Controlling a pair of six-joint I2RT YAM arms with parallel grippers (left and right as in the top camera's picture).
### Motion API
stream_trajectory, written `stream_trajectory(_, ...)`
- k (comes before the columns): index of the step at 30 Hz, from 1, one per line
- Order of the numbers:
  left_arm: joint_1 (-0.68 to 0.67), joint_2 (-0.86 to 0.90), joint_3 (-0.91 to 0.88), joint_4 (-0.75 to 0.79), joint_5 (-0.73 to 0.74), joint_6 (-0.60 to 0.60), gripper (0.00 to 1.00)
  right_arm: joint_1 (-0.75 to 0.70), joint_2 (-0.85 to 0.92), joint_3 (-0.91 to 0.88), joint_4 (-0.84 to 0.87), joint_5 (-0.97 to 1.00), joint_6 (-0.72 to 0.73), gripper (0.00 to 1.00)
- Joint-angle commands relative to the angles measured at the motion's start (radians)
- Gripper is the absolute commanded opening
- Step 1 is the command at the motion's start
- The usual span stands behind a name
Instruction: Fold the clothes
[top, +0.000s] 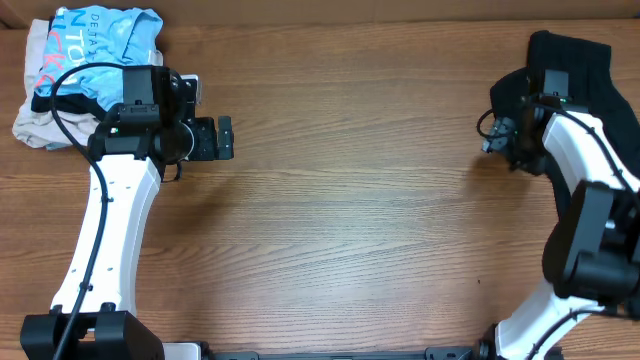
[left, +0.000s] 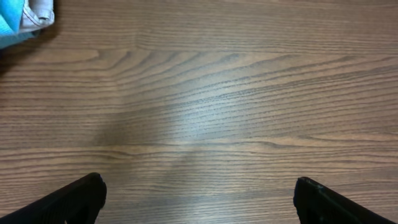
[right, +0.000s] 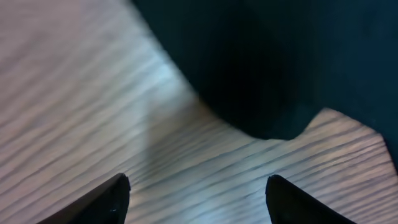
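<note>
Seen from overhead, the left gripper (top: 226, 138) hangs over bare wood of the table (top: 340, 220) with its two fingers apart and nothing between them. Behind it, past the wrist, lies a light blue shirt (top: 110, 35) on top of a beige garment (top: 35, 125). Far across the table, the right gripper (top: 497, 135) sits at the near edge of the black T-shirt (top: 580, 60), which is spread fairly flat behind and beside it; from this height the dark fingers blend into the cloth. In the left wrist view, the left gripper (left: 196, 190) is spread wide, one fingertip at each lower corner, with only wood grain between and ahead of them. A corner of the light blue shirt (left: 9, 25) shows far ahead to its left. In the right wrist view, which is blurred, the right gripper (right: 198, 186) is only partly open and grips nothing. The black T-shirt (right: 267, 62) lies just ahead of the fingertips and to their right, its curved edge not touching them, and bare table (right: 74, 112) lies ahead to the left.
</note>
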Motion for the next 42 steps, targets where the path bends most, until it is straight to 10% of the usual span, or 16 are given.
stream_trajectory(1,0.004,0.006,0.021,0.014,0.008,0.023,1.0,-0.027,0.037,0.021,0.023,0.01,0.062,0.7)
stream_trajectory(27,0.003,0.006,0.021,0.051,0.008,0.023,1.0,-0.032,0.145,0.02,0.165,0.156,0.12,0.58)
stream_trajectory(36,0.004,0.006,0.021,0.089,-0.027,0.023,1.0,-0.016,0.174,0.02,0.133,-0.022,0.117,0.05)
stream_trajectory(42,0.014,0.006,0.021,0.128,-0.161,0.021,0.98,0.109,0.174,0.034,0.125,-0.256,0.116,0.04)
